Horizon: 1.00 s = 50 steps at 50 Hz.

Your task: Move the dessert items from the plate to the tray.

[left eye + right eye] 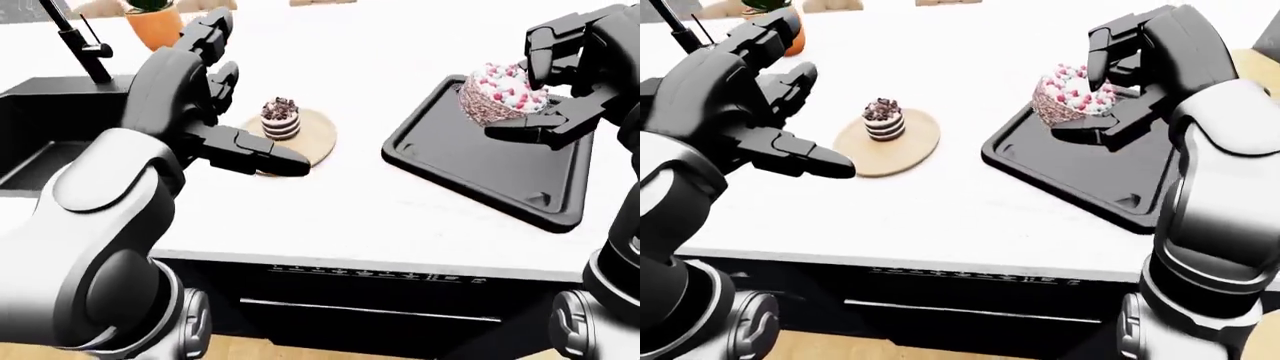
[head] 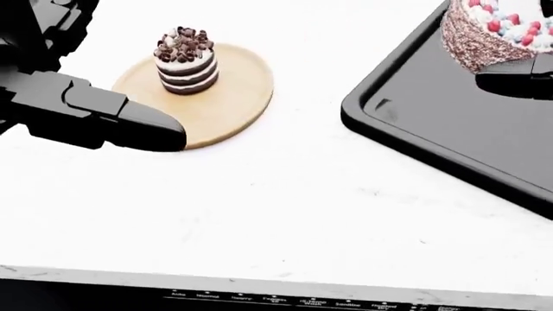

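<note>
The right hand (image 1: 1120, 90) pinches a sprinkled cake (image 1: 1068, 96) above the tray (image 1: 470, 161); the left hand (image 1: 215, 112) is spread. At nine o'clock from the tray, a layered cake (image 2: 184, 59) on the plate (image 2: 238, 103) looks soft, best held low on its sides.

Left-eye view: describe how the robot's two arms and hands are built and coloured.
The left arm has glossy black rounded shells over the forearm and upper arm, with dark grey joints between them. The left hand is black, blocky and segmented, with three thick fingers ending in rounded tips. The right hand has the same black three-fingered build. No cables or markings show.
</note>
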Motion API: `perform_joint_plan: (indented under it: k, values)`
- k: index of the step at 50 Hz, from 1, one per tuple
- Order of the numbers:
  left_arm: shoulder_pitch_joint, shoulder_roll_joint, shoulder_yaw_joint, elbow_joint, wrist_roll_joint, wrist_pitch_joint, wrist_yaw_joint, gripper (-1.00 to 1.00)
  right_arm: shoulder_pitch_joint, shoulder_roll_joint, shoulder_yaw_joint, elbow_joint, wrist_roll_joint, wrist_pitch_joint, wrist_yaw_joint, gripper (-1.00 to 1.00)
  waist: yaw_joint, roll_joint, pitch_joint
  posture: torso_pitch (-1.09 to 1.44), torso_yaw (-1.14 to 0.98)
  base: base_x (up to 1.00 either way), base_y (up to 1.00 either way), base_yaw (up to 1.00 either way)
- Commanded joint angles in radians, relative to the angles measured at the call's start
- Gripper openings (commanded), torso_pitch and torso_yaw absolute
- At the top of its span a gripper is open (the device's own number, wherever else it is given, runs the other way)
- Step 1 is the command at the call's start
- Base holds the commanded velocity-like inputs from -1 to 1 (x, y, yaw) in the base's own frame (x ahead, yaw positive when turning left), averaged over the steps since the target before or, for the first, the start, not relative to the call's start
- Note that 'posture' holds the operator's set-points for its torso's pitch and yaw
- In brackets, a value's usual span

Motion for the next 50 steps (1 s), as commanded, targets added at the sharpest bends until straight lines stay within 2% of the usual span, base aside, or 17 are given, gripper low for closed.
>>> perform_joint_plan:
  k: [1,2,3,5,7,9,10,13,14,19,23,29,46,47,48,49,50]
  values:
    - [-0.018,0.012,0.016,-0.009,0.012,-0.031,0.003,1.0,-0.043,-0.013,-0.023,-0.038,-0.003,-0.041,-0.017,-0.96,0.005,-0.004,-0.035,0.0,0.0,0.0,0.0,0.0]
    - [-0.02,0.015,0.015,-0.016,0.012,-0.023,0.001,1.0,-0.043,-0.013,-0.024,-0.038,-0.003,-0.042,-0.018,-0.96,0.001,0.015,-0.043,0.0,0.0,0.0,0.0,0.0]
    - [-0.022,0.016,0.016,-0.016,0.012,-0.02,0.0,1.0,-0.042,-0.014,-0.023,-0.038,-0.004,-0.042,-0.018,-0.96,0.002,0.045,-0.051,0.0,0.0,0.0,0.0,0.0]
    - [-0.03,0.019,0.021,-0.013,0.013,-0.017,-0.004,1.0,-0.05,-0.013,-0.018,-0.044,-0.004,-0.031,-0.018,-0.96,0.002,0.008,-0.019,0.0,0.0,0.0,0.0,0.0]
    - [-0.025,0.018,0.022,-0.014,0.015,-0.02,-0.004,1.0,-0.05,-0.011,-0.017,-0.043,-0.005,-0.034,-0.019,-0.96,0.025,-0.022,-0.01,0.0,0.0,0.0,0.0,0.0]
    - [-0.013,0.016,0.023,-0.02,0.015,-0.024,-0.007,1.0,-0.049,-0.01,-0.021,-0.039,-0.004,-0.039,-0.021,-0.97,0.05,-0.103,0.005,0.0,0.0,0.0,0.0,0.0]
    - [-0.013,0.018,0.025,-0.018,0.016,-0.025,-0.008,1.0,-0.047,-0.009,-0.022,-0.038,-0.003,-0.042,-0.022,-0.96,0.01,-0.081,-0.004,0.0,0.0,0.0,0.0,0.0]
    - [-0.052,0.032,0.033,-0.003,0.015,-0.011,-0.014,1.0,-0.062,-0.007,0.007,-0.036,-0.012,-0.048,-0.02,-0.98,-0.001,-0.049,-0.041,0.0,0.0,0.0,0.02,0.0]
    - [-0.053,0.033,0.032,-0.002,0.015,-0.011,-0.014,1.0,-0.062,-0.003,0.006,-0.034,-0.015,-0.052,-0.018,-0.98,0.0,-0.047,-0.076,0.0,0.0,0.0,0.08,0.0]
    - [-0.059,0.034,0.029,0.006,0.017,-0.014,-0.013,1.0,-0.06,0.006,0.008,-0.03,-0.026,-0.06,-0.011,-0.98,-0.005,-0.024,-0.081,0.0,0.0,0.0,0.1,0.0]
    - [-0.07,0.043,0.037,0.015,0.016,-0.012,-0.019,1.0,-0.068,0.015,0.018,-0.031,-0.04,-0.057,-0.005,-0.98,0.001,-0.039,-0.088,0.0,0.0,0.0,0.42,0.0]
    - [-0.064,0.053,0.047,0.026,0.014,-0.024,-0.024,1.0,-0.069,0.03,0.019,-0.028,-0.054,-0.062,0.002,-0.98,0.001,-0.042,-0.093,0.0,0.0,0.0,0.44,0.0]
    - [-0.064,0.051,0.04,0.04,0.009,-0.038,-0.013,1.0,-0.071,0.032,0.005,-0.025,-0.058,-0.064,0.008,-0.97,0.012,-0.006,-0.094,0.0,0.0,0.0,0.44,0.0]
    - [-0.066,0.049,0.038,0.039,0.008,-0.035,-0.011,1.0,-0.069,0.033,0.005,-0.024,-0.057,-0.066,0.005,-0.97,0.012,0.006,-0.094,0.0,0.0,0.0,0.24,0.0]
    - [-0.07,0.049,0.038,0.041,0.008,-0.034,-0.011,1.0,-0.07,0.033,0.005,-0.021,-0.057,-0.065,0.002,-0.97,0.005,0.019,-0.08,0.0,0.0,0.0,0.0,0.0]
    - [-0.073,0.047,0.039,0.041,0.007,-0.03,-0.01,1.0,-0.069,0.034,0.003,-0.02,-0.055,-0.065,-0.001,-0.96,-0.006,0.042,-0.07,0.0,0.0,0.0,0.0,0.0]
    - [-0.073,0.047,0.039,0.042,0.007,-0.031,-0.009,1.0,-0.069,0.034,0.002,-0.02,-0.054,-0.064,-0.003,-0.96,-0.013,0.081,-0.076,0.0,0.0,0.0,0.0,0.0]
